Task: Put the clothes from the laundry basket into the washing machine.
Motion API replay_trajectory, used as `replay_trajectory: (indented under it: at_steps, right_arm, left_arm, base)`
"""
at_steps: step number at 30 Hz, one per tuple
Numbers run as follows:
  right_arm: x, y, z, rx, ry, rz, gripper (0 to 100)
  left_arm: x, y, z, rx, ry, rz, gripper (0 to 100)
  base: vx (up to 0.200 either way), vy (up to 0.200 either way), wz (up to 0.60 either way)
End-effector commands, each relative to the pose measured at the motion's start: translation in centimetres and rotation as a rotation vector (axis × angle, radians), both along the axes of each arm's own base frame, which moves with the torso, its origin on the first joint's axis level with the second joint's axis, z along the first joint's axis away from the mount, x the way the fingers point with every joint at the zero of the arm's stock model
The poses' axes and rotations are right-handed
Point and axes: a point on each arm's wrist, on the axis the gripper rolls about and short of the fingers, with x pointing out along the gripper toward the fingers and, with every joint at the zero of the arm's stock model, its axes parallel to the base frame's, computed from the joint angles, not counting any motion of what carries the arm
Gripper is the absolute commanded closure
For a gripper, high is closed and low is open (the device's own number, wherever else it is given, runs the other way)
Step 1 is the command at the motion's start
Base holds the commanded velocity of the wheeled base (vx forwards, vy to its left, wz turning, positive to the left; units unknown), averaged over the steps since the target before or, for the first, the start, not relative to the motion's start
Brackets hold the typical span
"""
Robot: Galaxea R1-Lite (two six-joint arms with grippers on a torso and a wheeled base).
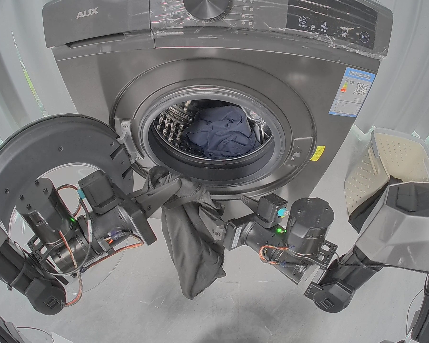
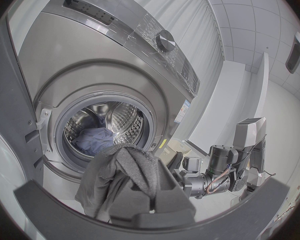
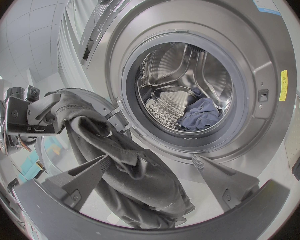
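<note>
While the grey garment (image 1: 193, 244) hangs in a long fold in front of the washing machine (image 1: 252, 67), just below the rim of its round opening, its upper end is pinched in the left gripper (image 1: 164, 186). That gripper's fingers (image 2: 170, 197) are closed tight on a bunched fold of the cloth, and the rest droops freely toward the floor. The right gripper (image 3: 150, 159) sits beside the lower middle of the garment with its jaws spread wide. One finger (image 3: 86, 174) lies against the hanging cloth, the other stands well clear of it, and nothing is clamped between them.

Behind the garment, the drum holds a crumpled navy garment (image 1: 221, 132), lying low on the perforated steel wall. The machine's door (image 1: 43, 139) is swung fully open on the robot's left, just behind the left arm. On the robot's right, near the machine's lower corner, stands the cream laundry basket (image 1: 400, 156), with a piece of dark cloth (image 1: 367, 210) draped over its near edge.
</note>
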Motion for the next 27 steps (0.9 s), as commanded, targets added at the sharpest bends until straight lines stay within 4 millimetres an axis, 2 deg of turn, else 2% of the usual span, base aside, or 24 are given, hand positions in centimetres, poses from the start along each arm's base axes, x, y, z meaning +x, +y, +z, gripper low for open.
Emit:
replay_trajectory:
  at_steps: [1,26,27]
  right_arm:
    - [0.0,0.4,-0.4,-0.001,-0.002,0.017,0]
    - [0.6,1.8,-0.8,0.032,-0.034,0.034,0]
    - [0.4,1.9,-0.8,0.038,-0.039,0.038,100]
  left_arm:
    - [-0.1,0.0,-0.1,0.001,0.002,-0.002,100]
    - [0.0,-0.1,0.0,0.000,0.002,-0.004,100]
    - [0.0,-0.1,-0.1,0.001,0.005,-0.004,100]
  base:
    - [0.000,0.000,0.00]
    - [0.000,0.000,0.00]
    - [0.000,0.000,0.00]
